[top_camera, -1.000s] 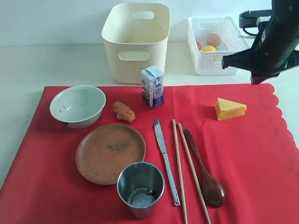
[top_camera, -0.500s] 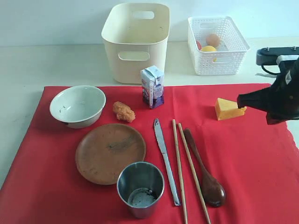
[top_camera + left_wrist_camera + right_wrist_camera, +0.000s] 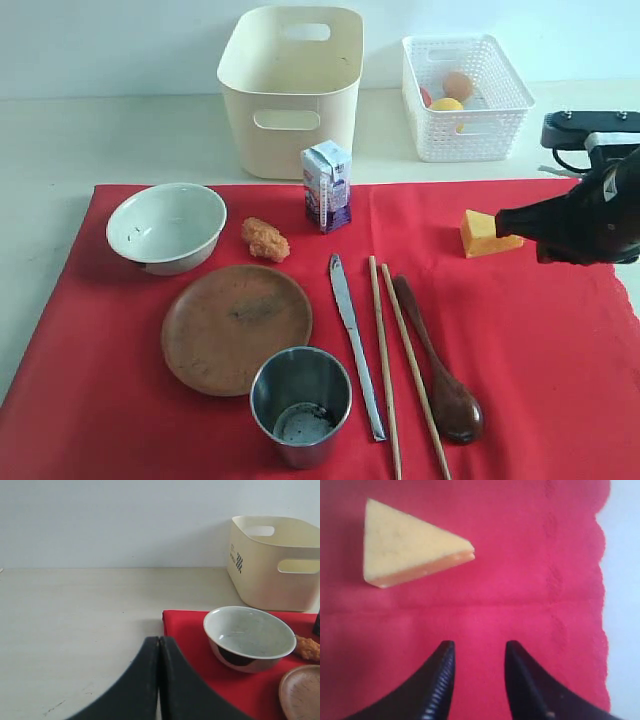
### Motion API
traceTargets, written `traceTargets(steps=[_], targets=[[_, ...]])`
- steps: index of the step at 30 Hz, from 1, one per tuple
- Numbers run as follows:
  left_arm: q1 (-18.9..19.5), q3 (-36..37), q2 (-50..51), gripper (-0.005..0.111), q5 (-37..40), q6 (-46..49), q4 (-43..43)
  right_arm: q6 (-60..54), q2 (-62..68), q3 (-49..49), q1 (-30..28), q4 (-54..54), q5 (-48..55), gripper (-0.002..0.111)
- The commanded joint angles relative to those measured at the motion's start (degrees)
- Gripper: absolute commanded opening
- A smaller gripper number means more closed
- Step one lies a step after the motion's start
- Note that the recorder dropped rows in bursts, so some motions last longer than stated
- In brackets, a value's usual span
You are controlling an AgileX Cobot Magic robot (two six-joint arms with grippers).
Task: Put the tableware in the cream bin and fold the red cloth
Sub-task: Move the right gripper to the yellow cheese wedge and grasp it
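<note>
Red cloth (image 3: 540,340) fills the lower frame with the tableware (image 3: 236,325) laid out on it, and the cream bin (image 3: 290,90) stands at upper centre. My right gripper (image 3: 476,652), jaws narrowly parted and empty, hangs beside the cheese (image 3: 405,545), probably to grasp it. My left gripper (image 3: 159,645) is closed.

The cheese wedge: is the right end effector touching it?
Apart. The right wrist view shows bare red cloth between the cheese wedge and the open right end effector.

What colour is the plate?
The plate is brown; exterior view shows it best.
</note>
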Motion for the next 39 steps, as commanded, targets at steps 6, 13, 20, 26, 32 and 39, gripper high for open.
traceTargets(steps=[6, 13, 20, 26, 32, 39], targets=[[0.1, 0.0, -0.3, 0.001, -0.1, 0.0, 0.1, -6.2, 8.4, -7.8, -0.2, -0.9, -8.5, 0.073], [0.1, 0.0, -0.3, 0.001, -0.1, 0.0, 0.1, -12.0, 18.1, -18.4, -0.2, -0.9, -3.1, 0.085], [0.1, 0.0, -0.3, 0.001, -0.1, 0.0, 0.1, -19.4, 23.5, -22.1, -0.2, 0.1, -2.1, 0.091], [0.1, 0.0, -0.3, 0.001, -0.1, 0.0, 0.1, -19.8, 26.2, -22.3, -0.2, 0.1, -2.4, 0.090], [0.1, 0.0, -0.3, 0.001, -0.1, 0.0, 0.1, -19.8, 26.2, -22.3, -0.2, 0.0, -2.8, 0.086], [0.1, 0.0, -0.3, 0.001, -0.1, 0.0, 0.1, -19.8, 26.2, -22.3, -0.2, 0.1, -3.8, 0.086]])
